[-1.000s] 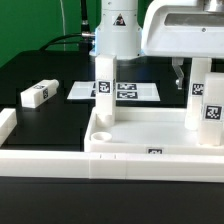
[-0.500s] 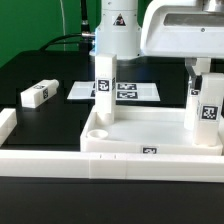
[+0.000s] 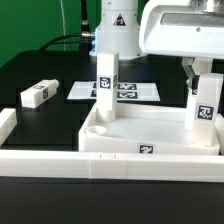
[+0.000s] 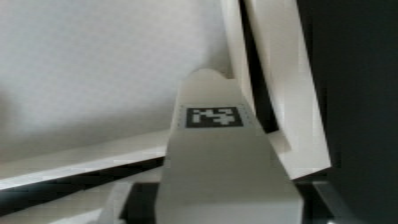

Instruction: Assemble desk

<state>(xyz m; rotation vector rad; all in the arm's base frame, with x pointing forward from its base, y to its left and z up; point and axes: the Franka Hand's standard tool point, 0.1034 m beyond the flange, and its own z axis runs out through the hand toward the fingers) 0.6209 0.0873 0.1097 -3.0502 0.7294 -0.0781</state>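
While the jaws grip the right-hand leg's upper end, two smooth white block legs (image 3: pixel 106 87) stand in the rimmed desk top (image 3: pixel 150 136).

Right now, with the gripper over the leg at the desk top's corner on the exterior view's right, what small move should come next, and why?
Probably keep twisting that leg down into its corner socket. The gripper sits at its upper end, and the leg leans slightly rather than standing square like the leg on the exterior view's left. One more leg lies loose on the table beyond the desk top.
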